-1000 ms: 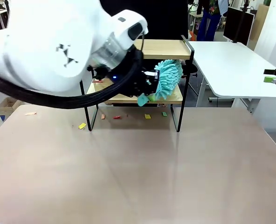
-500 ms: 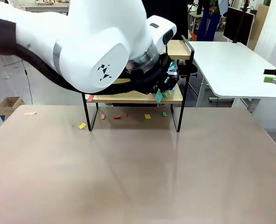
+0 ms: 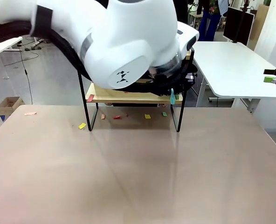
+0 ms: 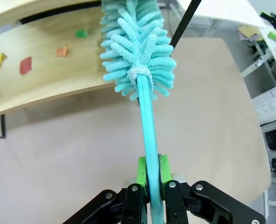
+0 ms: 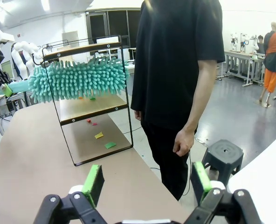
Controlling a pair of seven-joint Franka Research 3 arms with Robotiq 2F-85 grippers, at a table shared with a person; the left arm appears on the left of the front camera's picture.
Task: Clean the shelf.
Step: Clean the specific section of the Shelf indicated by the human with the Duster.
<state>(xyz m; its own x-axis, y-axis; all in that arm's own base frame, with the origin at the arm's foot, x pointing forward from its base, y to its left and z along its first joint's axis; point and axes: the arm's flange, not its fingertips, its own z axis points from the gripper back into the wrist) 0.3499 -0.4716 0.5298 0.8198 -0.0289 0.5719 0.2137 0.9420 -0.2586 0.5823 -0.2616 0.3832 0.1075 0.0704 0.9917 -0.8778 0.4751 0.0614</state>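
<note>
- Left wrist view, item one: left gripper, clenched on the thin handle of a teal duster; the green pads pinch the handle from both sides.
- Duster head: fluffy, lying at the right end of the shelf, from the front edge back, over its lower board (the right wrist view shows it level with the gap between the tiers).
- Shelf: two wooden boards in a black frame, standing on the table.
- Paper scraps: red, orange, green and yellow, lying on the shelf's lower board; more lie on the table under the shelf.
- Right gripper: released, jaws wide, nothing between them, well apart from the shelf.
- Person: standing at the shelf's far side, one hand hanging loose.
- Handling note, as a judgement: the step in hand looks like sweeping the lower board. The head should lie flat so the fibres touch the wood. It should sweep the scraps toward an open side and stay clear of the frame's legs (a snag could shift the shelf).
</note>
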